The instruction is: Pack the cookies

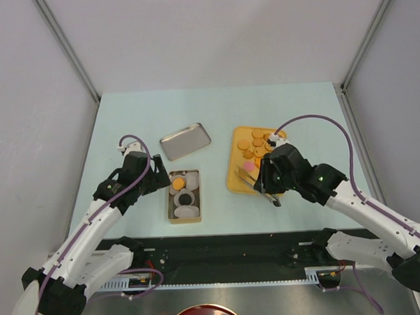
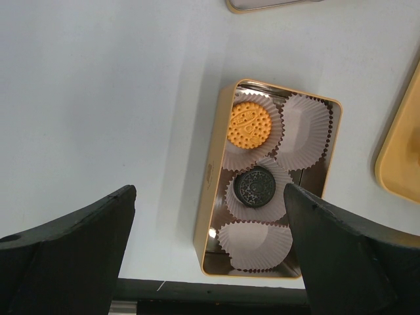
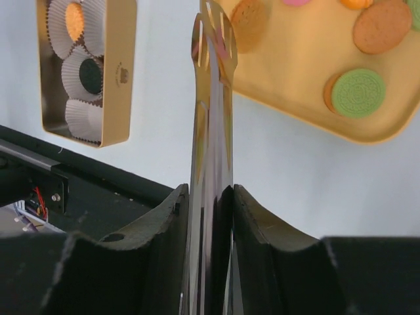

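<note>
The cookies (image 1: pixel 257 141) are lying mostly on the yellow tray (image 3: pixel 295 72), two sitting in the tin (image 2: pixel 209 197), while the right gripper (image 3: pixel 210 197) is squeezing gold tongs (image 3: pixel 211 98) whose thin tips risk sliding off a cookie, the left gripper (image 2: pixel 209 190) hanging wide open.

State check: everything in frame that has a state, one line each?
tin: open
lid: off, lying apart from the tin
paper cups: four in the tin, two filled, two empty
orange cookie: packed, in a cup
black cookie: packed, in a cup
remaining cookies: unpacked, on the tray
tongs: gripped, tips at the tray's edge
left gripper: jaws open, empty
right gripper: jaws shut on tongs
</note>
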Available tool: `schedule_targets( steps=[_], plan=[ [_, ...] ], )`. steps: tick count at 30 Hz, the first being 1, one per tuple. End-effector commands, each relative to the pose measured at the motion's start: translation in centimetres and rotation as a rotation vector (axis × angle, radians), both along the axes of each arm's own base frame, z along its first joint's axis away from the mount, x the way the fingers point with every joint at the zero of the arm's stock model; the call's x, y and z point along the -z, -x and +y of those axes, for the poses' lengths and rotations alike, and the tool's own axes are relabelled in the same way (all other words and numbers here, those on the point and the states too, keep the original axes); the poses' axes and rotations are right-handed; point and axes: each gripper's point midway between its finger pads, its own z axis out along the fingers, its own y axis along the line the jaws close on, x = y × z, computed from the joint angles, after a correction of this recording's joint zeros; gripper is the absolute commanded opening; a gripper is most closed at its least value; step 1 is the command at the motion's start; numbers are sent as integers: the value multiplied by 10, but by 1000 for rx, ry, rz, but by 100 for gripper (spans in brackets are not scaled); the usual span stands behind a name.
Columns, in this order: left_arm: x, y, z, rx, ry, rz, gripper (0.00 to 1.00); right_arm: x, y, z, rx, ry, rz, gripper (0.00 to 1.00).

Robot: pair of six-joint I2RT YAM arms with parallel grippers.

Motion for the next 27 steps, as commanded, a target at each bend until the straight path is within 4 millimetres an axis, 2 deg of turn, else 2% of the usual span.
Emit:
schedule_targets(
  steps=[1, 4, 9, 11, 12, 15, 20, 27],
  plan=[
    [-5, -4, 0, -6, 11, -29, 100, -27, -9, 9, -4, -37, -69, 35],
    [-5, -4, 1, -7, 11, -31, 100, -31, -11, 13, -14, -41, -81, 34],
    [-5, -3, 1, -6, 9, -30, 100, -18, -15, 7, -1, 18, -70, 36],
    [-6, -3, 1, -7, 11, -33, 100, -7, -14, 3, 1, 43, -55, 42],
    [-5, -3, 1, -8, 9, -30, 100, -4, -14, 1, 6, 50, -51, 50],
    [-4, -3, 1, -6, 10, -27, 100, 8, -12, -4, 10, 67, -30, 59],
    [-5, -4, 0, -5, 12, -29, 100, 13, -12, -4, 10, 71, -25, 62],
    [-4, -3, 0, -4, 10, -26, 100, 33, -14, -5, 4, 82, 6, 62]
  ],
)
